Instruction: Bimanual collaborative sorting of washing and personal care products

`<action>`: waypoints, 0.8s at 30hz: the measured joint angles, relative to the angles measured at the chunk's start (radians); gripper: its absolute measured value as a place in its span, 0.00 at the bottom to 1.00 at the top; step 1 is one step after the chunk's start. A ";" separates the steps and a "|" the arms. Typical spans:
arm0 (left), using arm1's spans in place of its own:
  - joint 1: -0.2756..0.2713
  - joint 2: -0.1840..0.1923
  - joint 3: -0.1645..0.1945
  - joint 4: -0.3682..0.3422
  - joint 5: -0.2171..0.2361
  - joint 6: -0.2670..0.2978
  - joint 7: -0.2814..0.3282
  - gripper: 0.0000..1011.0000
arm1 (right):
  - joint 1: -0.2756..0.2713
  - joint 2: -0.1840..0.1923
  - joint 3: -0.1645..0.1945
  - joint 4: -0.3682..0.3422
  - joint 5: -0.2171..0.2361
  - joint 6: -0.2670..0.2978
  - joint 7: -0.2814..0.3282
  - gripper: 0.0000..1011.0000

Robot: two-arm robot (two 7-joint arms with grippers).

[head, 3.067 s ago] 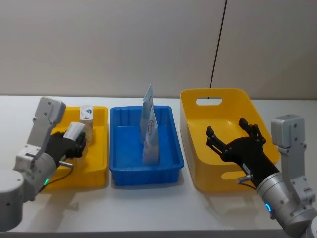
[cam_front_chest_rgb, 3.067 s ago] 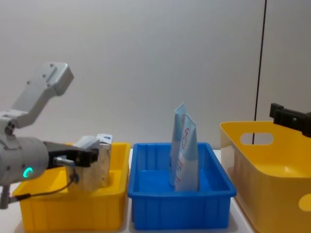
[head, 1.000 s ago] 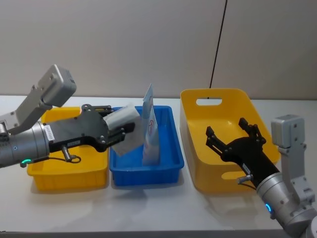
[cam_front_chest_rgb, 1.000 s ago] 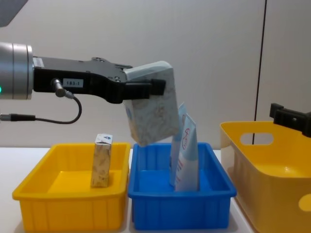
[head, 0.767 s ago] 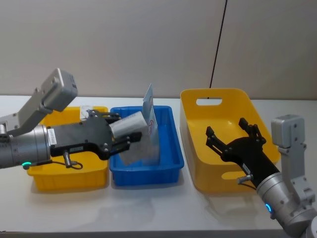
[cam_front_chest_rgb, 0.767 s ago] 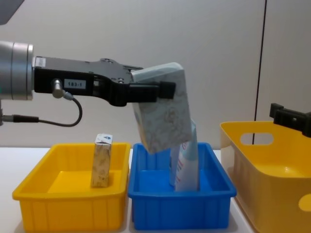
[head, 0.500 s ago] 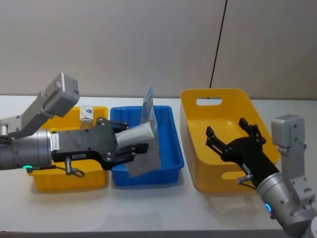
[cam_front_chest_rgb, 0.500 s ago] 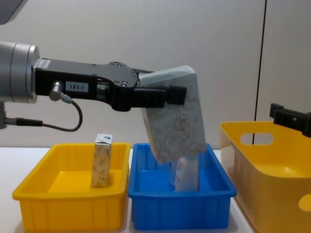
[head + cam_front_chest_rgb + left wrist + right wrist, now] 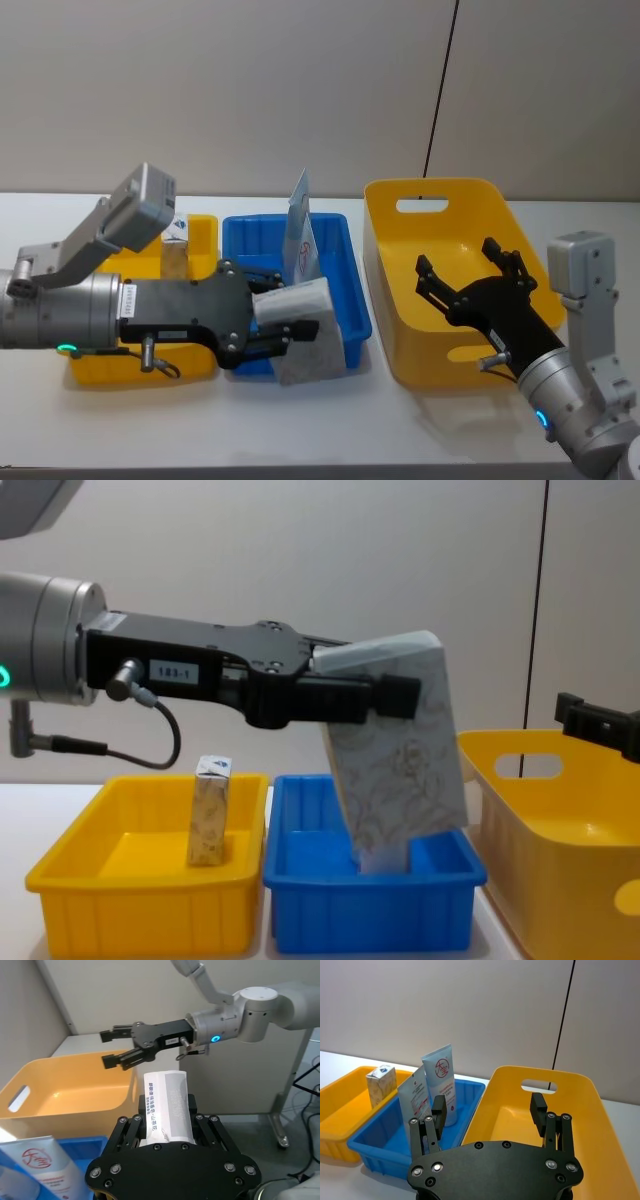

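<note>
Near the counter's front edge, the left gripper (image 9: pixel 295 313) has its jaws clamped on a speckled carton (image 9: pixel 315 355), tilted in the air above the front right corner of the blue tray (image 9: pixel 357 300); this looks like a carry towards a handover. Farther right, the right gripper (image 9: pixel 470 277) hovers with jaws apart over the yellow basket (image 9: pixel 440 187), so the next move calls for bringing the carton squarely between them.

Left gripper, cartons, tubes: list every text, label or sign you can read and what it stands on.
"183-1": white label on the left gripper.
Blue print along the held carton: too small to read.
Red circular mark on the tube: character inside not legible; print below blurred.
Blue mark atop the small carton in the yellow tray: unreadable.
</note>
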 joint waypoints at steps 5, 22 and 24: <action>-0.008 -0.004 0.015 0.006 -0.008 -0.002 -0.021 0.36 | 0.000 0.000 0.000 0.000 0.000 0.000 0.000 0.99; -0.032 -0.020 0.056 0.027 -0.030 -0.008 -0.073 0.36 | 0.000 0.000 0.000 0.000 0.000 0.000 0.000 0.99; -0.033 -0.021 0.058 0.028 -0.031 -0.009 -0.075 0.36 | 0.000 0.000 0.000 0.000 0.000 0.000 0.000 0.99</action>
